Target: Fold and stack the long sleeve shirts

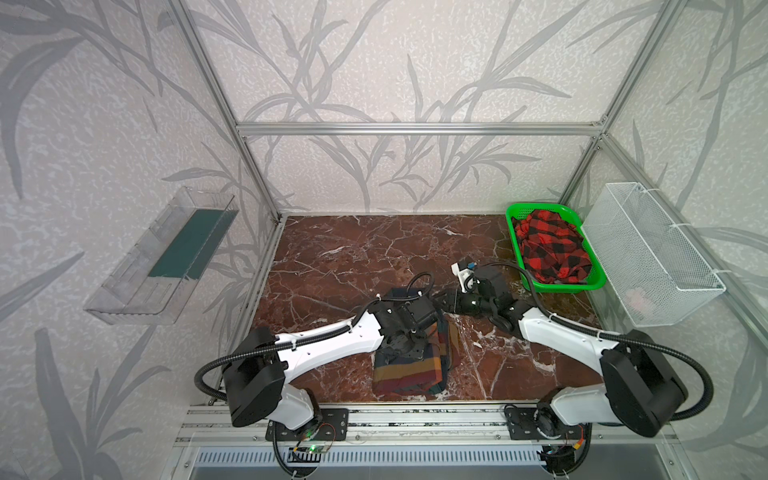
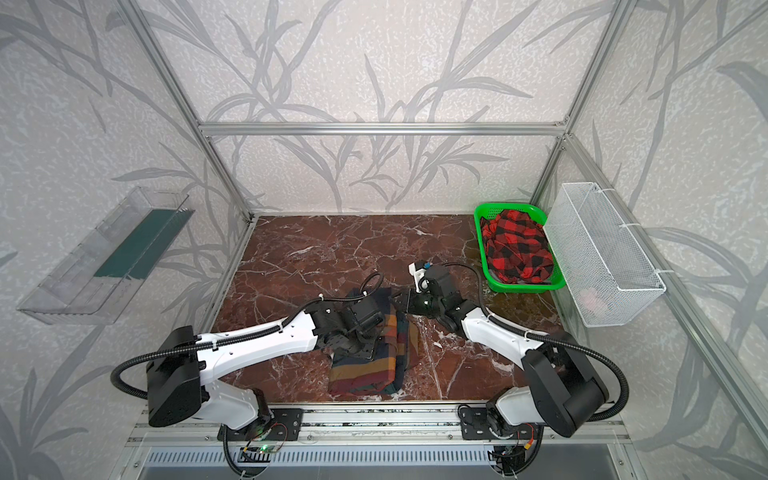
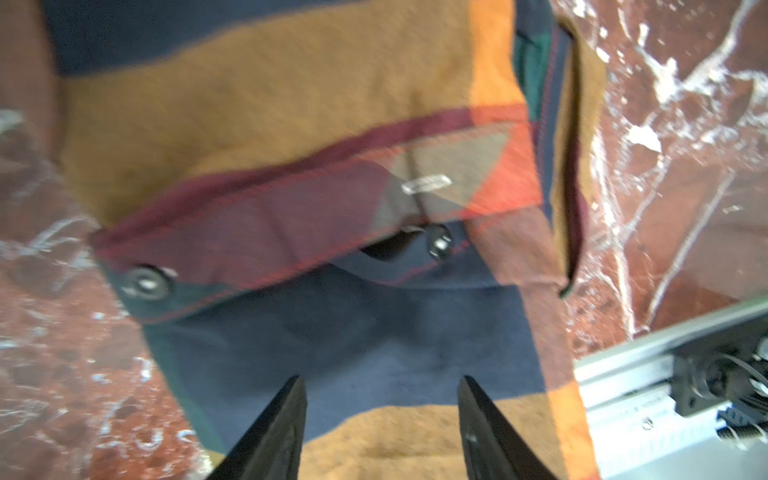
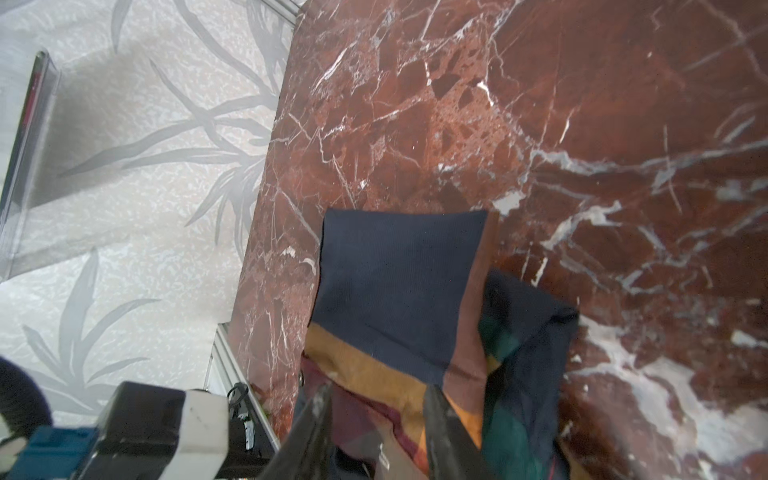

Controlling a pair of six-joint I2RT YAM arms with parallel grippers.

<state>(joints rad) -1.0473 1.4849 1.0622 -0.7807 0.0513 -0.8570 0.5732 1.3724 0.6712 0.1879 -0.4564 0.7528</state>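
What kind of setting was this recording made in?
Likely a staged robot test cell, not a home: aluminium frame with leaf-print wall panels, two robot arms bolted to a rail, marble-look tabletop.

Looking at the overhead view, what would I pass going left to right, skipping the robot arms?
clear wall tray → folded block-plaid shirt → green basket holding the red-and-black check shirt → white mesh basket
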